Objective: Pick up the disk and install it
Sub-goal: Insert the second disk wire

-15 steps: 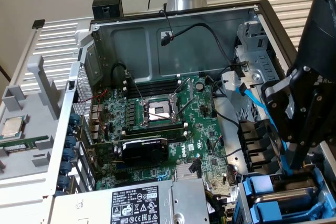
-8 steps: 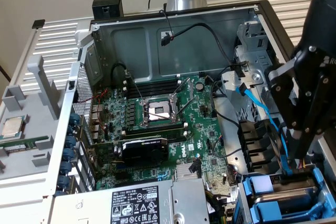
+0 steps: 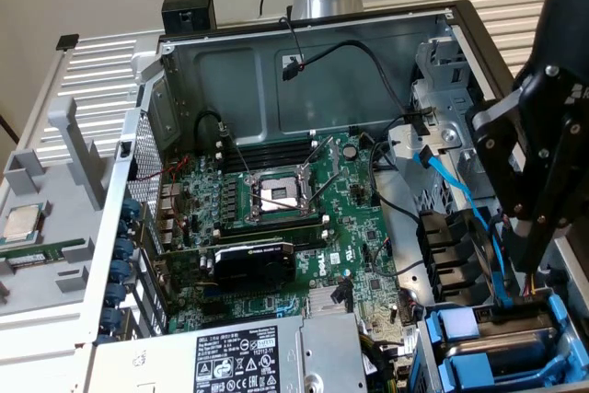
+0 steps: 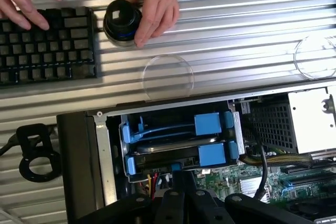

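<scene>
Two blue plastic carriers lie side by side in the drive bay [image 4: 113, 156] at the case's corner. The disk [image 4: 168, 149] shows as a grey slab in the carrier [image 4: 212, 156] nearer my gripper; a second blue carrier [image 4: 207, 124] sits beyond it. My gripper [image 4: 179, 179] is shut, its black fingers together, right at that carrier's edge, with nothing seen between them. In the exterior view my gripper [image 3: 526, 260] hangs at the right, just above the blue carriers [image 3: 497, 342].
A person's hands rest on a black keyboard [image 4: 47, 40] and a round black knob [image 4: 122, 22] on the ribbed table. The open case holds the motherboard [image 3: 276, 218], power supply [image 3: 230, 361] and blue cables [image 3: 451, 181]. A processor chip [image 3: 20, 223] and a memory stick [image 3: 41, 252] lie on a grey tray.
</scene>
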`<action>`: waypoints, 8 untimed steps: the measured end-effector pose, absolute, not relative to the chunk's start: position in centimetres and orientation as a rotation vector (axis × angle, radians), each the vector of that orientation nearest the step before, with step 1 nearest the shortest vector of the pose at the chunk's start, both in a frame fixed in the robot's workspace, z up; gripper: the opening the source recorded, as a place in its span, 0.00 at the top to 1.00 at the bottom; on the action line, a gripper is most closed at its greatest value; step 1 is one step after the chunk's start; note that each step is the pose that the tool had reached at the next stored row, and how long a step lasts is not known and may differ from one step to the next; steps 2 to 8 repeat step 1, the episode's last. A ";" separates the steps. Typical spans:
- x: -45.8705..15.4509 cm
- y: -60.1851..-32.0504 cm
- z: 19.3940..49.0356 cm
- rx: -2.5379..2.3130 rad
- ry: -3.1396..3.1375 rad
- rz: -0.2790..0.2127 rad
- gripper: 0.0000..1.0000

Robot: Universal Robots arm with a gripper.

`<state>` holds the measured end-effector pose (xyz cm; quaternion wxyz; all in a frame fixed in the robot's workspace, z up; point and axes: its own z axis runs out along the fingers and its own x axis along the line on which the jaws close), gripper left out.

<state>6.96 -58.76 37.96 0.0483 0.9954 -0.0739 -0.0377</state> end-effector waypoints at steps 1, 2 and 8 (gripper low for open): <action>7.0 -58.8 38.0 3.034 -0.225 -0.115 0.89; 7.0 -58.8 38.0 3.034 -0.225 -0.115 0.89; 7.0 -58.8 38.0 3.034 -0.225 -0.115 0.89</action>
